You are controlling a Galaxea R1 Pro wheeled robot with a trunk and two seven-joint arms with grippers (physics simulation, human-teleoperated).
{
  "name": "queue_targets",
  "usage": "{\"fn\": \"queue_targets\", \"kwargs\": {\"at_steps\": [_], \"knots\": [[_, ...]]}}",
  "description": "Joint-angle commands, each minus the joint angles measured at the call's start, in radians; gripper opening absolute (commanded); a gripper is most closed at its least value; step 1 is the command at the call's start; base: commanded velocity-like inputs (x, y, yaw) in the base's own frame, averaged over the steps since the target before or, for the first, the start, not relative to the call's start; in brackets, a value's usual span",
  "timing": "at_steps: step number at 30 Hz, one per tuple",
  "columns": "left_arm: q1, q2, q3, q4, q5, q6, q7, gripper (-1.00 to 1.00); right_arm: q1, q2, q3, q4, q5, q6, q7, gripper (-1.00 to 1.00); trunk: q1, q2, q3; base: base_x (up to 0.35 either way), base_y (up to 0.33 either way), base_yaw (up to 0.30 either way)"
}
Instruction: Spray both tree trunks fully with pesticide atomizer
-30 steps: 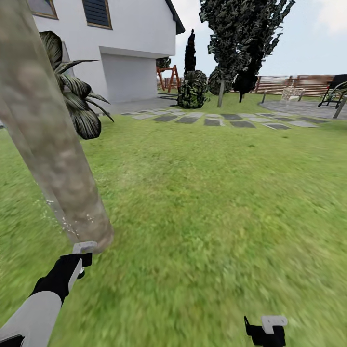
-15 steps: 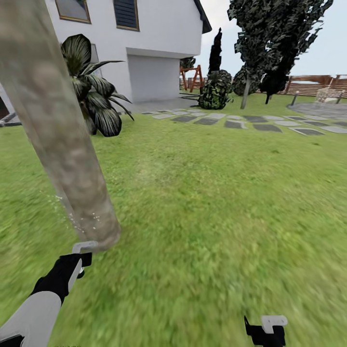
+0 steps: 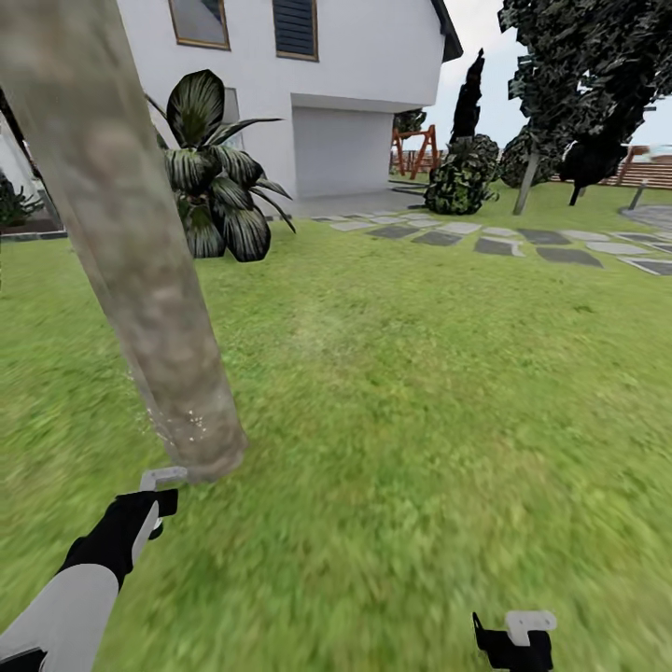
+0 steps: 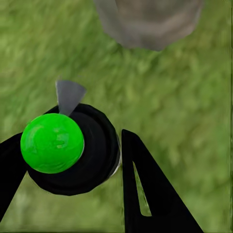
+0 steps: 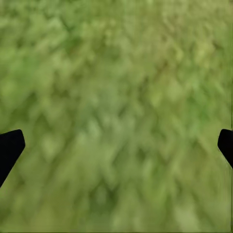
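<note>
Pesticide atomizer (image 4: 68, 148) in left claw (image 4: 73, 170), unlabelled, near tree trunk (image 3: 131, 252).

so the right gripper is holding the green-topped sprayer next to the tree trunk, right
Not quite: it is the left gripper that holds the green-topped sprayer, as the left wrist view shows, with the tree trunk just ahead. The right gripper is open over bare grass in the right wrist view.

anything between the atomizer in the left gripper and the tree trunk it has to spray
Nothing visible does. The left gripper holds the atomizer just short of the tree trunk, and only bare grass lies between nozzle and trunk base.
</note>
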State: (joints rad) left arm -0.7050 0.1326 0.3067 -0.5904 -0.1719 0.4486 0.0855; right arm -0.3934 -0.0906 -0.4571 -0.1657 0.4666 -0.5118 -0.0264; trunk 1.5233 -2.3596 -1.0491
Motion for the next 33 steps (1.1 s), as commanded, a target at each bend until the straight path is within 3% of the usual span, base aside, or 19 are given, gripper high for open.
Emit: {"fn": "queue_targets", "kwargs": {"at_steps": [1,10,33], "knots": [[-0.001,-0.001,0.002,-0.001,-0.011,0.005,-0.003,-1.00,-0.001,0.000,-0.007,0.002,0.011,-0.004,-0.003,1.00,0.000,0.000,-0.001,0.144,-0.245,0.031],[-0.001,-0.001,0.002,0.000,-0.010,0.005,-0.003,-1.00,-0.001,0.000,-0.007,0.002,0.011,-0.004,-0.003,1.00,0.000,0.000,-0.001,0.144,-0.245,0.023],[-0.001,-0.001,0.003,0.000,-0.009,0.005,-0.003,-1.00,-0.001,0.000,-0.006,0.002,0.011,-0.004,-0.003,1.00,0.000,0.000,-0.001,0.131,-0.245,0.270]]}}
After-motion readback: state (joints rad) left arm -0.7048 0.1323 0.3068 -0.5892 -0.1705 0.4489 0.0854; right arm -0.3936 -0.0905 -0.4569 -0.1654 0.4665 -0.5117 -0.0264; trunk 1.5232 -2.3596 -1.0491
